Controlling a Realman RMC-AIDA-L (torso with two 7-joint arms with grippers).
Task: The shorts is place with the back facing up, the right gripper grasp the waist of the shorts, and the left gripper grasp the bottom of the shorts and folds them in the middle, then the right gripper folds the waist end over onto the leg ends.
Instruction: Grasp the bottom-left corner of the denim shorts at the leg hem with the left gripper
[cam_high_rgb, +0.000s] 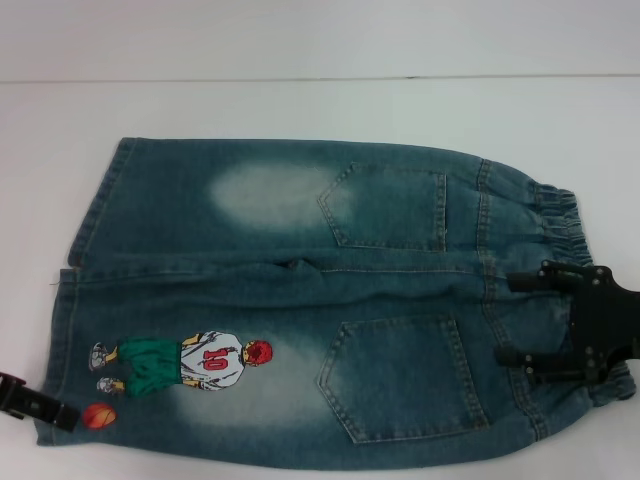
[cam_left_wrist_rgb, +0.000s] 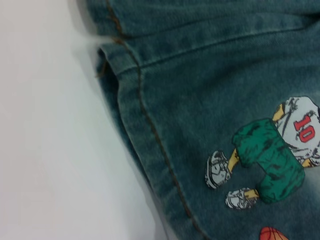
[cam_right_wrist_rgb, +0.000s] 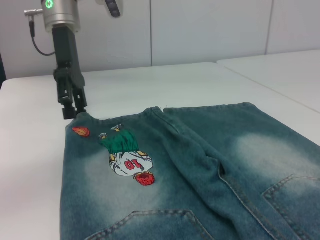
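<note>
The shorts (cam_high_rgb: 300, 300) lay flat and unfolded on the white table (cam_high_rgb: 300, 100), back side up, both patch pockets showing, with the gathered waistband (cam_high_rgb: 560, 215) toward the robot's right and the leg ends (cam_high_rgb: 85, 230) toward its left. No fold had been made, so by the look of it the whole sequence remained ahead: the fold through the middle, then the waist turned over onto the legs. The right gripper (cam_high_rgb: 525, 320) hung over the waistband at the near pocket's side, its black fingers spread apart, and whether they touched the cloth could not be judged from above. The left gripper (cam_right_wrist_rgb: 70, 107) stood at the corner of the bottom of the shorts (cam_left_wrist_rgb: 150, 135), just beside the small orange ball (cam_high_rgb: 99, 415) and the embroidered player (cam_high_rgb: 195, 362) numbered 10; its fingers pointed down at the hem, but whether they had closed on the denim could not be told. From the head camera only a sliver of that gripper showed at the frame's edge, and its own wrist camera showed none of its fingers, only hem, stitching, the player, part of the ball and bare table.
</note>
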